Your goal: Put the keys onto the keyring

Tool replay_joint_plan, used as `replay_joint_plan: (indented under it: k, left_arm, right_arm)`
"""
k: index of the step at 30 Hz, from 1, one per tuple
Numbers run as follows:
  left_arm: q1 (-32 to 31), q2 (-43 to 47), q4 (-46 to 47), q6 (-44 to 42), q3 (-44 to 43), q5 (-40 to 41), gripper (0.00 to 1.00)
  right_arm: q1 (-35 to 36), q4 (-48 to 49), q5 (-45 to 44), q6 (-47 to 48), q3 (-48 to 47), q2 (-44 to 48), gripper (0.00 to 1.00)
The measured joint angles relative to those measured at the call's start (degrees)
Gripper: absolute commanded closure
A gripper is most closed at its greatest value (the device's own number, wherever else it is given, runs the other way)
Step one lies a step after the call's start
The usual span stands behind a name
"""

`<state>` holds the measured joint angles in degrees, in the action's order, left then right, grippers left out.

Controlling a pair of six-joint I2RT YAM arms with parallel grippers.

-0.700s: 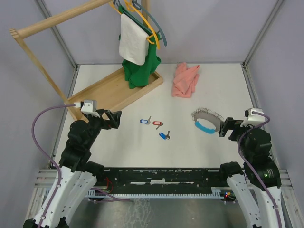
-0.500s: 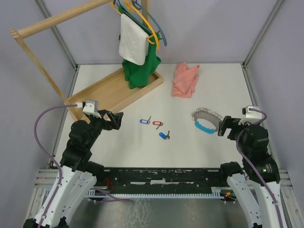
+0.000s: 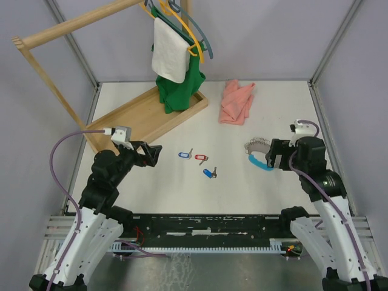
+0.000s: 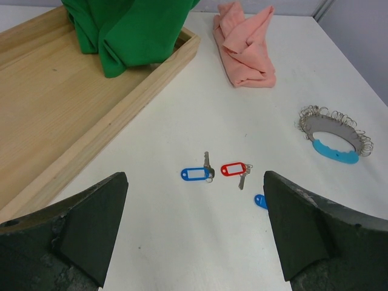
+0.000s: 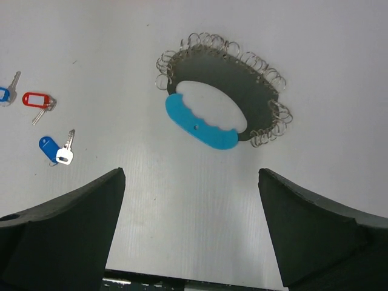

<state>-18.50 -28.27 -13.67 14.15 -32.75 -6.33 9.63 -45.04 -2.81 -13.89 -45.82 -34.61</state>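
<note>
The keys (image 3: 200, 159) are lying loose on the desk (image 3: 242, 194), none threaded, so the whole job is waiting. My left pincer (image 3: 150, 153) and right pincer (image 3: 274, 155) are gaping wide, holding nothing. The keyring (image 3: 259, 160) is sitting just beside the right one.

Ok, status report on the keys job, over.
Left tool and right tool open, empty. Keys loose on table, none on keyring. Nothing in the way.
</note>
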Motion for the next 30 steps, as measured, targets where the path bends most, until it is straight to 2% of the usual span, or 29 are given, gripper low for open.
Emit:
replay_joint_plan:
  k: [5, 11, 16, 20, 24, 30]
  left_arm:
    - [0.0, -0.1, -0.4, -0.1, 0.0, 0.0, 0.01]
    - [0.0, -0.3, -1.2, -1.3, 0.0, 0.0, 0.00]
    - [0.0, -1.5, -1.2, -1.7, 0.0, -0.3, 0.02]
    - [0.0, -2.1, -1.2, -2.1, 0.0, -0.5, 0.02]
    - [0.0, -2.8, -1.2, -2.1, 0.0, -1.3, 0.02]
    - [0.0, -3.2, -1.2, -2.1, 0.0, -1.6, 0.02]
  right_arm:
    - [0.0, 2.6, 3.9, -1.1, -0.1, -10.6, 0.02]
    - [0.0, 10.6, 6.1, -1.8, 1.4, -22.3, 0.09]
    - [0.0, 18.7, 7.6, -2.1, 1.5, -33.5, 0.20]
    - [0.7, 22.8, 8.4, -2.3, 1.0, -42.6, 0.25]
    - [2.2, 25.9, 8.4, -2.6, -0.4, -49.5, 0.28]
    - [4.6, 29.1, 8.3, -2.8, -2.1, -54.8, 0.28]
